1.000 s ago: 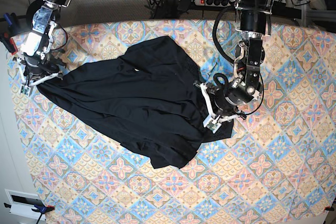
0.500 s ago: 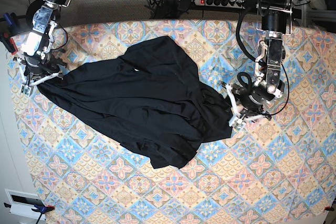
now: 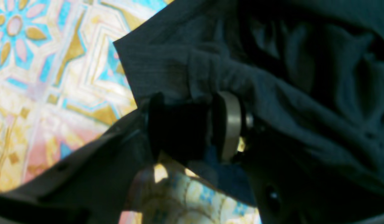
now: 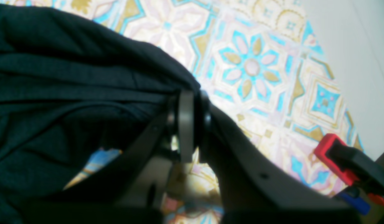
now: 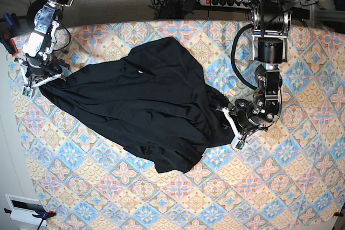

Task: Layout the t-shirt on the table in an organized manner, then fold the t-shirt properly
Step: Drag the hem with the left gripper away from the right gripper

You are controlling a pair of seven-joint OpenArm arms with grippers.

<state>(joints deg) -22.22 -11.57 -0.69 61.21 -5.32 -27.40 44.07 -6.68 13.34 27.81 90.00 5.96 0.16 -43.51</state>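
The left gripper [image 5: 233,129] sits low at the right of centre in the base view, right at the rumpled right edge of the black t-shirt [image 5: 140,106]. In the left wrist view its two fingers [image 3: 229,124] stand apart with a fold of the dark cloth [image 3: 272,77] bunched across them; the gap between them is black, and I cannot tell from here whether the cloth is truly pinched or only draped over the tips. A straight hemmed corner of the shirt reaches toward the upper left of that frame, lying on the patterned table [image 3: 39,77].

The shirt is spread loosely across the middle of the table [image 5: 280,187], running from the far left edge to the right of centre. It is crumpled rather than flat, with one lobe pointing down at lower centre and another bulging up toward the top centre of the frame.

Farther off, at the upper left of the base view, the right gripper [image 5: 33,82] is held up above the table at the shirt's left end. The right wrist view shows it [image 4: 188,121] clenched on the fabric's edge [image 4: 70,93], the fingers pressed together with dark folds fanning out toward the left of the frame. A red and black clamp [image 4: 344,161] grips the table's rim at the lower right of that view, with a pale wall [image 4: 350,46] beyond.

Past the table's far edge, at the top of the base view, a power strip [image 5: 226,1] lies among cables.
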